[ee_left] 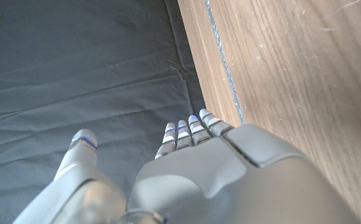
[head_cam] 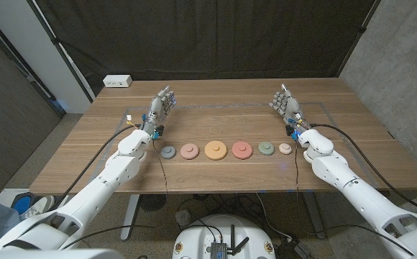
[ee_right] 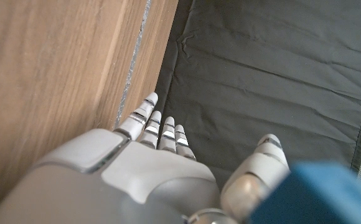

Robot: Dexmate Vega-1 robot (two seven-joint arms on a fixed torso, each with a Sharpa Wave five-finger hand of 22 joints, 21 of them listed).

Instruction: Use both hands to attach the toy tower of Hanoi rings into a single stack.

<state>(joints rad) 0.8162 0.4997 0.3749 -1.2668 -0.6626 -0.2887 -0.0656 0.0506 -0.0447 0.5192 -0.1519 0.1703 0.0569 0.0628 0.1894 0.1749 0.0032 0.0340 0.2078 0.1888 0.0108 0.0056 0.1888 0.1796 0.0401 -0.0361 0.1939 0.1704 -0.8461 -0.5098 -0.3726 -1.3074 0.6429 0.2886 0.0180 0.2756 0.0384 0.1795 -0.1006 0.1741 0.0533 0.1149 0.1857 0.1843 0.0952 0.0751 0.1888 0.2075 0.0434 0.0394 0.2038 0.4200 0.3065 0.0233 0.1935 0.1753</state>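
Looks like pre-grasp: six Hanoi rings (head_cam: 226, 150) lying unstacked in a row mid-counter (head_cam: 86, 155); left hand (head_cam: 161, 106) and right hand (head_cam: 285, 101) waiting beyond the row's ends, fingers extended, holding nothing; next move is probably reaching in for the end rings.

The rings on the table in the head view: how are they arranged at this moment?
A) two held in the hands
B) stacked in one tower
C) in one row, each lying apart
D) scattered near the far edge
C: six rings, from the grey ring to the pale pink ring, lie separately in a row, and the left hand and right hand hold nothing.
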